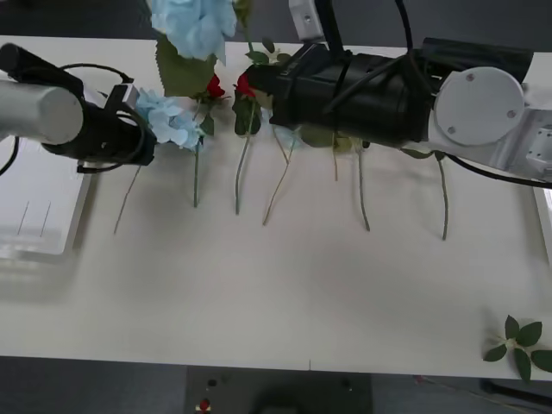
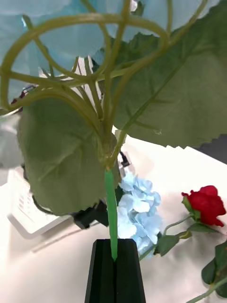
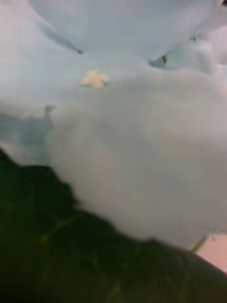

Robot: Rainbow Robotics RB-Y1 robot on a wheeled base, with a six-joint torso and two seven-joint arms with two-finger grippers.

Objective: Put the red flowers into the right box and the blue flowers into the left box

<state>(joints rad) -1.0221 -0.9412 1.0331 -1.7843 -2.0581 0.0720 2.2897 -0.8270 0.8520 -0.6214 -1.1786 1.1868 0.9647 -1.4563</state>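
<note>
My right gripper [image 2: 115,255] is shut on the green stem of a blue flower [image 1: 195,26], held up above the table with its large leaves [image 2: 61,156] spread out. A second blue flower [image 1: 171,119] is at the back left, and my left gripper [image 1: 145,116] is shut on it; its pale petals [image 3: 123,118] show close up in the left wrist view. Two red flowers [image 1: 215,86] [image 1: 244,85] lie beside it, and one red head [image 2: 206,204] shows in the right wrist view. The left box [image 1: 34,207] sits far left. The right box [image 1: 544,216] shows as a rim at the right edge.
Several long green stems [image 1: 360,194] lie side by side across the middle of the white table [image 1: 285,293]. A loose green leaf sprig [image 1: 520,341] lies near the front right corner. My right arm [image 1: 362,95] spans the back of the table over the flower heads.
</note>
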